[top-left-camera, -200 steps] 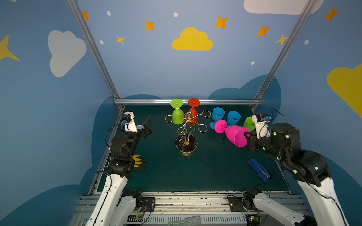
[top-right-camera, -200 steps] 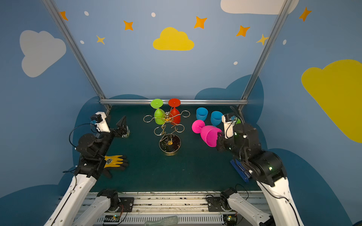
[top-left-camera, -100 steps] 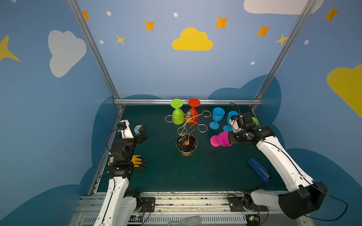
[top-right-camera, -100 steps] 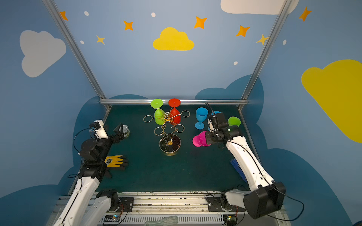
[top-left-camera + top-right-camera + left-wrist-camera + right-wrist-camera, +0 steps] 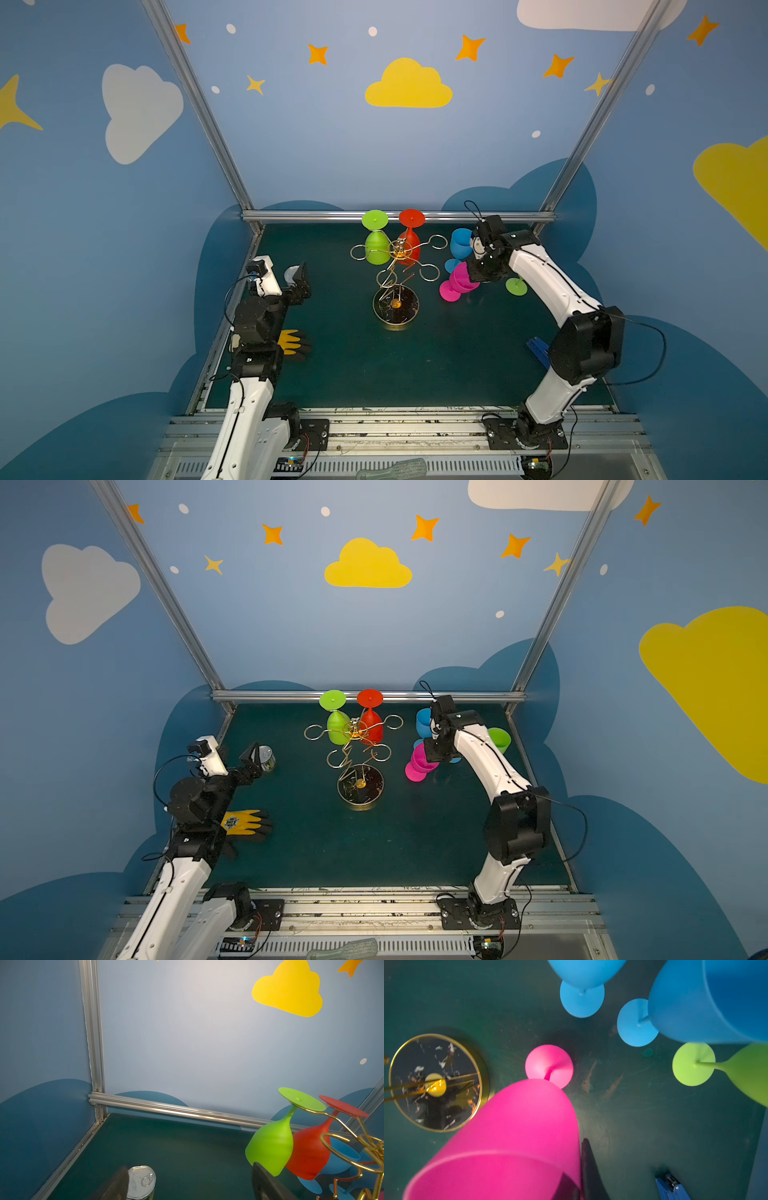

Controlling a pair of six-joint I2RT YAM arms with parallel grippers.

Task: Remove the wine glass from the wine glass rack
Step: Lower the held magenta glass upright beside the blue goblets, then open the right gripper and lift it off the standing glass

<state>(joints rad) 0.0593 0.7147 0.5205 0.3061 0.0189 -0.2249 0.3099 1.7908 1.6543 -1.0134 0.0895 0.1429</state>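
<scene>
Glove (image 5: pixel 291 341) and left gripper (image 5: pixel 298 277), jaws wide and empty, sit nearest, clear of the work. Midway stands the rack (image 5: pixel 395 307). Just right of it the right gripper (image 5: pixel 474 276) is clamped on the rim of the pink glass (image 5: pixel 459 282), foot down at or just above the table (image 5: pixel 436 365); I cannot tell which. That glass looks off the rack, with only release left. Farthest, a green glass (image 5: pixel 376 249) and a red glass (image 5: pixel 409 245) hang on the rack.
</scene>
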